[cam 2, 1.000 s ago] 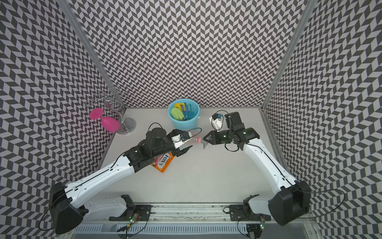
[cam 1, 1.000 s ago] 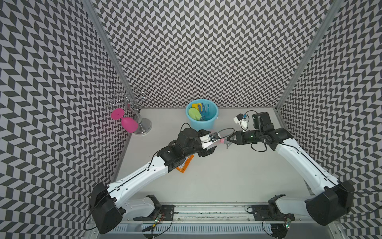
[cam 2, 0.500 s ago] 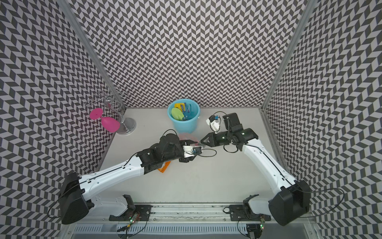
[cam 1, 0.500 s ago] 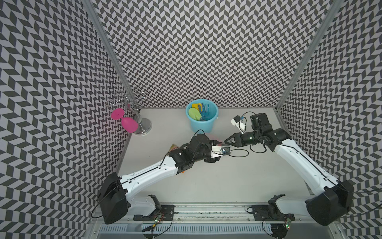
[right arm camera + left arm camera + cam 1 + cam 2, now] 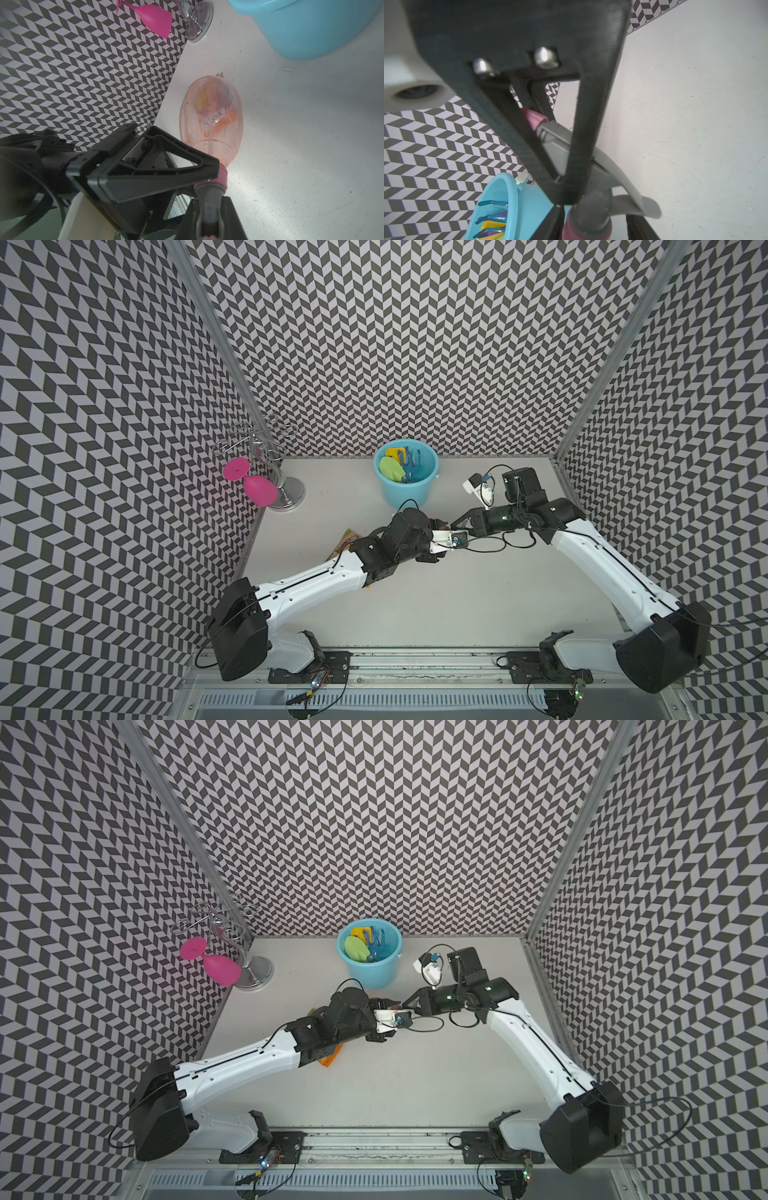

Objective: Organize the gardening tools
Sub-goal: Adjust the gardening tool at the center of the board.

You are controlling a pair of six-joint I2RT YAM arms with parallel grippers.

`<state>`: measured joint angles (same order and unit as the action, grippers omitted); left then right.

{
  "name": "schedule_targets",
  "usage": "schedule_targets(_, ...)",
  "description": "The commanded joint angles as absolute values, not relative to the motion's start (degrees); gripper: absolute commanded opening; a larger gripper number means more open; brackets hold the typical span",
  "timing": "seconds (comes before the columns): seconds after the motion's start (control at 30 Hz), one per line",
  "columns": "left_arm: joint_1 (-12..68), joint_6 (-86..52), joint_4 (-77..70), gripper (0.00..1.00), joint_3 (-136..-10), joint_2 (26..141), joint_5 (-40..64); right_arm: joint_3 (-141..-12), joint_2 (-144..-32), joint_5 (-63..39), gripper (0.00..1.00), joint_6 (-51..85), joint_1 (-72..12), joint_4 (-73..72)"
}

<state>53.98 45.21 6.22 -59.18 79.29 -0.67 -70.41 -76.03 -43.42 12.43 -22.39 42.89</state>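
Beside bucket [image 5: 405,493], spray bottle [image 5: 212,116], hidden from above by arms [image 5: 316,585], is clamped by right gripper [image 5: 209,220]; left gripper [image 5: 564,187] is half open; whether it is closing cannot be told.

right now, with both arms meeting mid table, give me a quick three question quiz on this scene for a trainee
1. True or false: the right gripper is shut on the spray bottle.
2. Where are the colourful hand tools? A) standing in the light blue bucket B) spread out on the table C) in a cardboard box
3. What colour is the glass on the metal stand?

Key: 1 true; 2 A; 3 pink.
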Motion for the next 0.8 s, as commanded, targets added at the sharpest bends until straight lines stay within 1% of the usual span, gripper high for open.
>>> schedule_targets(0.0,54.2,45.4,5.0,0.42,-59.6,79.9,-1.3,-70.7,-74.7,-45.4,0.00,11.9,-22.8,40.5)
schedule_targets(0.07,54.3,45.5,4.9,0.34,-59.6,80.0,-1.2,-70.9,-74.7,-45.4,0.00,12.0,-22.8,40.6)
schedule_targets(0.23,54.7,45.1,4.9,0.20,-59.6,80.3,-1.3,-70.9,-74.4,-45.0,0.00,12.3,-22.8,40.5)
schedule_targets(0.27,54.7,44.9,4.8,0.19,-59.6,80.3,-1.2,-70.9,-74.4,-44.9,0.04,12.5,-22.6,40.4)
schedule_targets(0.4,54.7,43.2,4.6,0.10,-59.8,80.7,-0.4,-71.3,-74.6,-44.2,0.27,13.0,-21.3,41.0)
schedule_targets(0.43,54.7,42.5,4.5,0.08,-59.8,80.8,0.1,-71.2,-74.6,-43.8,0.32,13.2,-20.6,41.0)
schedule_targets(0.53,54.7,40.0,3.9,0.05,-59.9,81.4,1.7,-70.5,-73.8,-42.2,0.43,14.0,-17.6,40.1)
schedule_targets(0.6,54.7,37.7,3.3,0.03,-60.0,82.1,2.6,-69.4,-72.9,-42.2,0.46,15.5,-14.6,38.5)
schedule_targets(0.67,54.5,35.3,1.9,0.01,-60.0,82.8,3.6,-67.8,-71.2,-41.9,0.47,17.7,-11.4,36.2)
schedule_targets(0.77,53.6,30.1,-2.4,0.01,-60.1,84.2,5.6,-65.0,-67.4,-37.6,0.48,21.1,-6.6,33.6)
